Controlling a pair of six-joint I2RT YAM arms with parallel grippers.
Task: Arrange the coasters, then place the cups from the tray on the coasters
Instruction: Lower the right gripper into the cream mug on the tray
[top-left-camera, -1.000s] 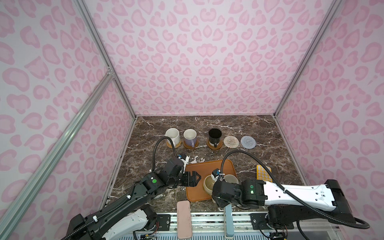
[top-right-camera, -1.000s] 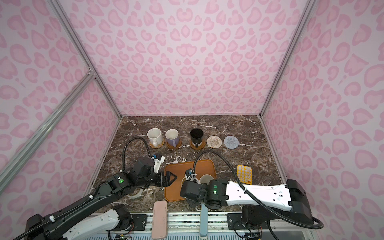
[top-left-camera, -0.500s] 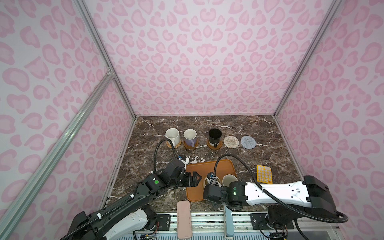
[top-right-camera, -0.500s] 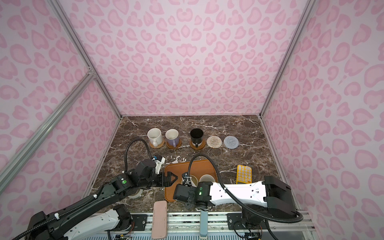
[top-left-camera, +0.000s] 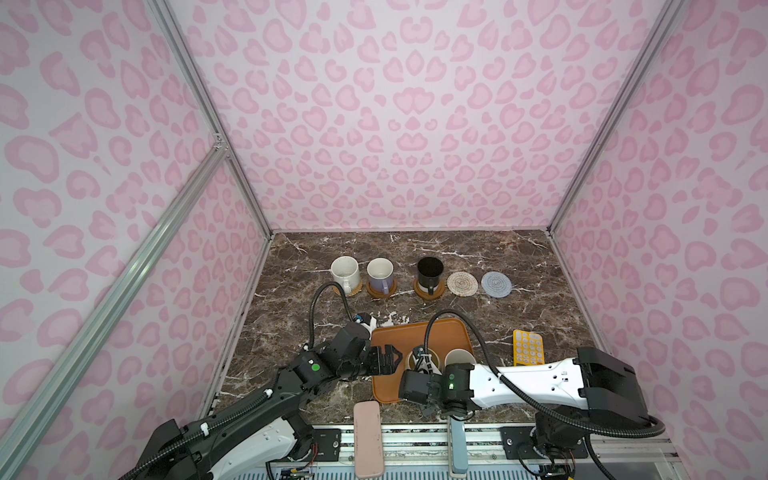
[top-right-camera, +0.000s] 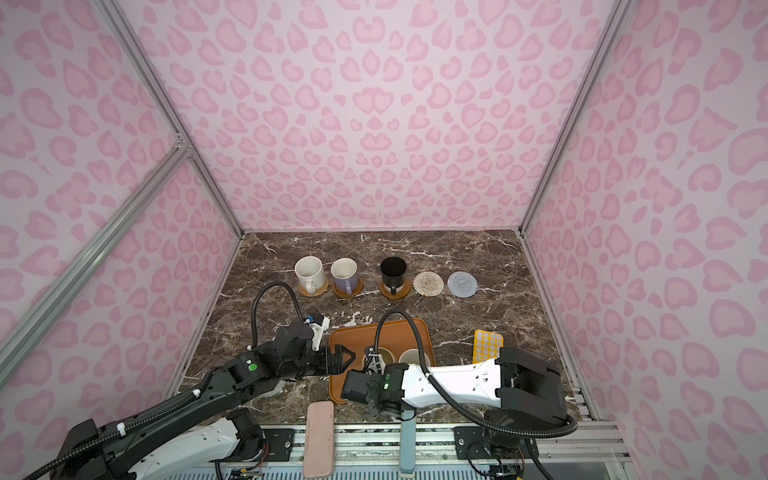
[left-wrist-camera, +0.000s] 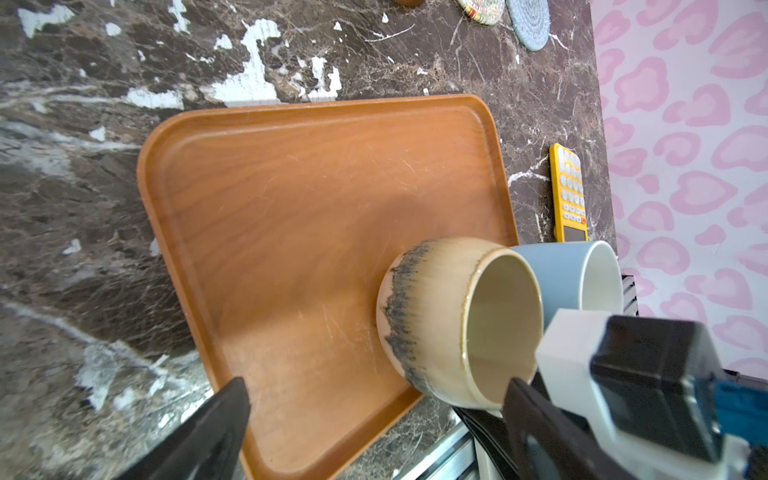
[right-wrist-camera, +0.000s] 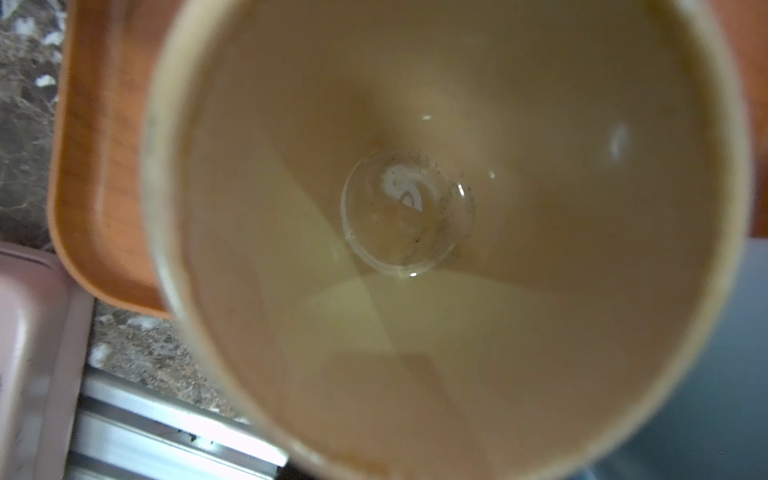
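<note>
Pink-patterned walls close in a marble counter (top-left-camera: 519, 266). The right claw (top-left-camera: 424, 364) hangs over the mouth of the cream cup (left-wrist-camera: 432, 316), at the near edge of the tray (top-left-camera: 415, 332); whether it has clenched the rim I cannot tell. The left claw (top-left-camera: 384, 360), spread wide and empty, waits just beside. The bare beige coaster (top-left-camera: 462, 284) and grey-blue coaster (top-left-camera: 496, 284) lie beyond the tray, towards the right, so I judge the right arm the better placed
</note>
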